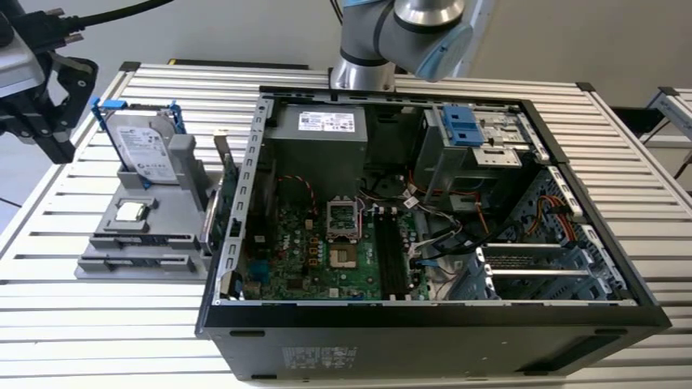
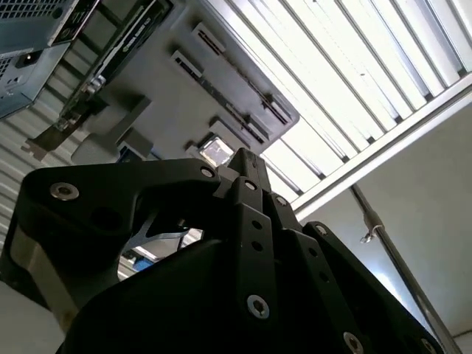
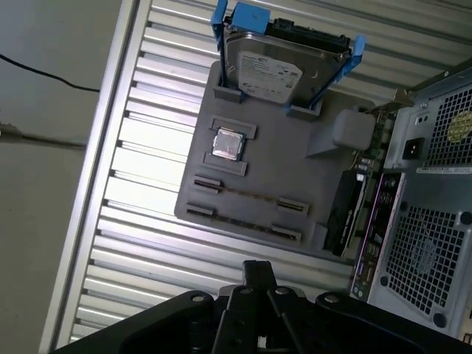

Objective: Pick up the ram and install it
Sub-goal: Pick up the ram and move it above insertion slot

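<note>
Ram (image 1: 143,240) sits on edge in a slot of the gray holder (image 1: 168,207), just on the near side of the small square processor (image 1: 132,212). The holder lies on the slatted table (image 1: 108,324) at the exterior view's left of the open computer case (image 1: 433,312). At the holder's far end the hard drive (image 1: 146,146) leans in its blue bracket. The gripper (image 1: 54,138) hangs over the table's far left corner, well apart from the ram.

In the second wrist view the gripper (image 2: 245,158) has its fingers drawn together to one tip (nothing between them). Beyond the tip lie the processor (image 2: 216,151) and the holder (image 2: 169,96).

In the first wrist view the ram (image 3: 249,195) is a thin dark strip between two clips of the holder (image 3: 295,162), beside the processor (image 3: 227,144). The hard drive (image 3: 269,70) stands past it, the case (image 3: 428,221) alongside. The gripper (image 3: 258,274) is clenched and empty, short of the holder's edge.
</note>
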Action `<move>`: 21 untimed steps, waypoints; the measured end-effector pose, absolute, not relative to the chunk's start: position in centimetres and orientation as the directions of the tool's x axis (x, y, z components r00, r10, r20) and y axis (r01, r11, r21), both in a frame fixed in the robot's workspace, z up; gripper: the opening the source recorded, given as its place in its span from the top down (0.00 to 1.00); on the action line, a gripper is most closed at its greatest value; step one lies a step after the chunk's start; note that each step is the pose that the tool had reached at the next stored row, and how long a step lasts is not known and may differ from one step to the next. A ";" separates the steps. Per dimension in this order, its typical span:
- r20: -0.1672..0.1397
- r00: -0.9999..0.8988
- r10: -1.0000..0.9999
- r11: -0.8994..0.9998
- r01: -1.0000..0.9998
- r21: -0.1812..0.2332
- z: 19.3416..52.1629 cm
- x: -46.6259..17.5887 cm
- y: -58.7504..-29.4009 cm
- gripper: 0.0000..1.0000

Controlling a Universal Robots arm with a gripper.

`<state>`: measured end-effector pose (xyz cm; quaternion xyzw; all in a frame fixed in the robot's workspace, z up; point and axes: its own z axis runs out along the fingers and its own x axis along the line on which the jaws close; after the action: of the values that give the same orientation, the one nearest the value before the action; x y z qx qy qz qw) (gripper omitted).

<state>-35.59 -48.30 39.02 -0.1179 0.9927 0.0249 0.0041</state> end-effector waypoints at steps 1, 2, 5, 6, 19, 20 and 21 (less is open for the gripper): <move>-0.014 -0.971 -0.239 0.970 -0.239 0.048 39.0 -35.6 -48.3 1.00; -0.014 -0.970 -0.244 0.969 -0.244 0.048 39.0 -35.6 -48.3 1.00; -0.014 -0.966 -0.258 0.965 -0.258 0.048 39.0 -35.6 -48.3 1.00; -0.014 -0.965 -0.263 0.964 -0.263 0.048 39.0 -35.6 -48.3 1.00; -0.014 -0.946 -0.325 0.944 -0.325 0.048 39.0 -35.6 -48.3 1.00; -0.014 -0.944 -0.330 0.943 -0.331 0.048 39.0 -35.6 -48.3 1.00; -0.014 -0.942 -0.335 0.941 -0.335 0.048 39.0 -35.6 -48.3 1.00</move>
<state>-35.58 -48.30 39.02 -0.1702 0.9851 0.0250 0.0028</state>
